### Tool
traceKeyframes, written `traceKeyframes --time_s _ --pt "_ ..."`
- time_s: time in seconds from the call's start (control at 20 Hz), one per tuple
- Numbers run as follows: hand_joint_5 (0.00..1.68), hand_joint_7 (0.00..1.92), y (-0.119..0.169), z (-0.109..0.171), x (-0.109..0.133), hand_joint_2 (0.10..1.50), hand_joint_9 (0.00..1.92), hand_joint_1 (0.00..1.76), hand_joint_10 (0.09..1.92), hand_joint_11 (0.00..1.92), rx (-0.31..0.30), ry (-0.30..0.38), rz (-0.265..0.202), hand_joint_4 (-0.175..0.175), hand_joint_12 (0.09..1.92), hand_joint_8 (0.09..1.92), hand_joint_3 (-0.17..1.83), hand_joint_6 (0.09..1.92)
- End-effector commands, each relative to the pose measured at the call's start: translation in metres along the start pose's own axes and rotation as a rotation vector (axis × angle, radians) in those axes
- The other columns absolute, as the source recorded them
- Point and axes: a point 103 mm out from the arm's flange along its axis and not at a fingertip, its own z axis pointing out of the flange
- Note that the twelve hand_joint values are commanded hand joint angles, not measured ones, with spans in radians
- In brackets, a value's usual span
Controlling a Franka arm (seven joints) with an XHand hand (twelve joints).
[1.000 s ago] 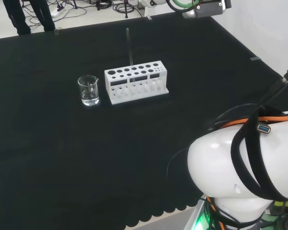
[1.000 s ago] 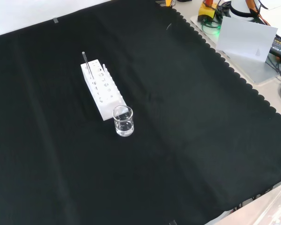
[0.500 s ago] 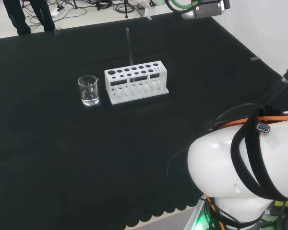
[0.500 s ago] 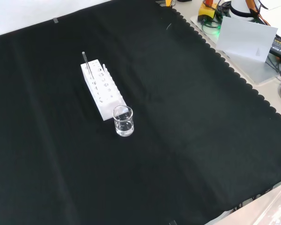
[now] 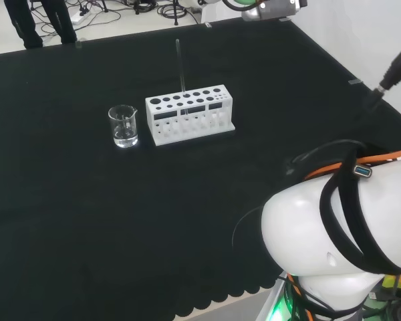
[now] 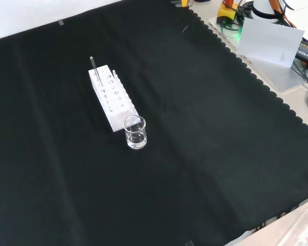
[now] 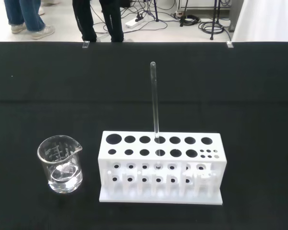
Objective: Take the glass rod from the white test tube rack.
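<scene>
- Rod: a thin glass rod stands upright in a hole of the back row of the white rack, near the row's middle; most of its length rises free above the rack top. In the head view the rod shows as a faint line against the black cloth.
- Rack: it stands on the bench in the half farther from the arm's base in the head view, well in from every edge. Its other large holes look empty in the wrist view, and a cluster of small holes sits at one end of its top.
- Beaker: a clear beaker with printed marks and a little clear liquid at the bottom stands just beside one short end of the rack, apart from it. In the front view the beaker is at the rack's nearer end and the rod near its middle.
- Nothing else lies on the cloth around the rack; the space above and around the rod is open.
- Robot hand: I cannot tell whether its fingers are apart or together.
- A white arm link fills the near right corner of the head view, well apart from the rack.
</scene>
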Motion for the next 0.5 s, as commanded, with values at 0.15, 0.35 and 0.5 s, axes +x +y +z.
traceKeyframes --time_s 0.15,0.35,0.5 --pt "0.0 0.0 0.043 0.005 -0.007 0.88 0.04 0.56 0.86 0.0 -0.004 0.023 -0.016 -0.052 1.28 0.7 0.27 0.09" --pt "0.0 0.01 0.071 0.009 -0.014 0.88 0.09 0.55 0.86 0.0 -0.008 0.025 -0.037 -0.053 1.37 0.74 0.27 0.09" --pt "0.01 0.03 0.092 0.011 -0.016 0.88 0.11 0.55 0.86 0.0 -0.001 0.025 -0.047 -0.056 1.41 0.75 0.28 0.09"
